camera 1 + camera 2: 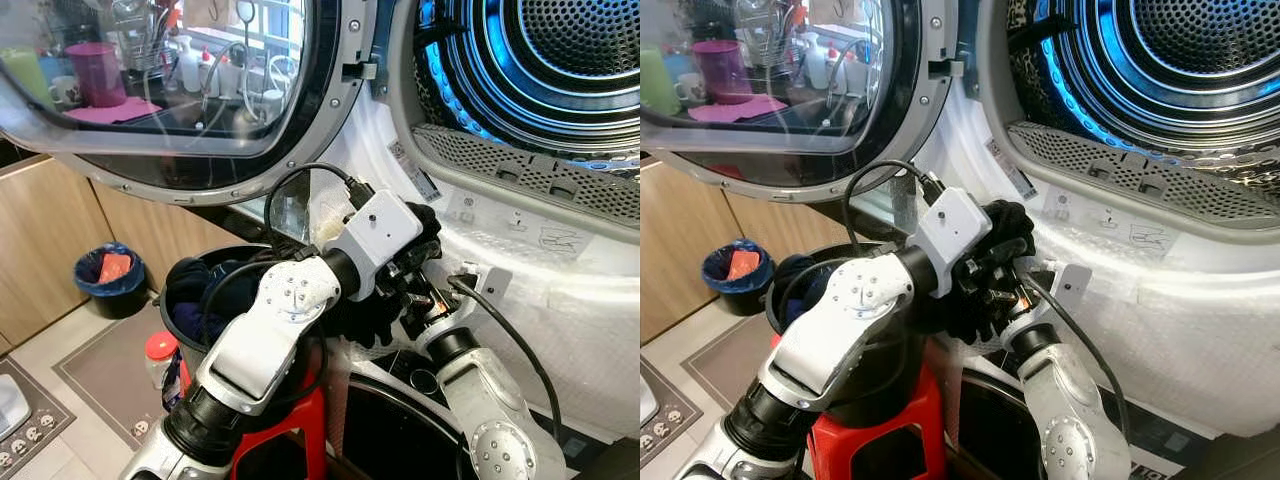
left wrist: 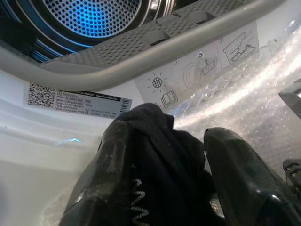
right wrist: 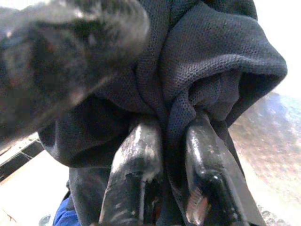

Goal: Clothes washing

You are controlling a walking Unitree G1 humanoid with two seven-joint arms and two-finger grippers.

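A dark navy-black garment [image 1: 372, 318] hangs bunched between both grippers, just below the machine's open drum [image 1: 560, 60]. My left gripper [image 1: 424, 228] reaches in from the left, and in the left wrist view its fingers [image 2: 235, 169] stand open around a fold of the cloth [image 2: 155, 146]. My right gripper [image 1: 415, 292] comes up from below. In the right wrist view its fingertips [image 3: 141, 141] pinch the same garment [image 3: 207, 61]. More dark clothes lie in the black basket [image 1: 190, 285] behind my left arm.
The round glass door [image 1: 180, 100] stands swung open to the left. Bubble wrap covers the machine's white front [image 1: 560, 300]. The basket rests on a red stool [image 1: 300, 440]. A blue bin [image 1: 110, 285] stands on the floor by wooden cabinets at far left.
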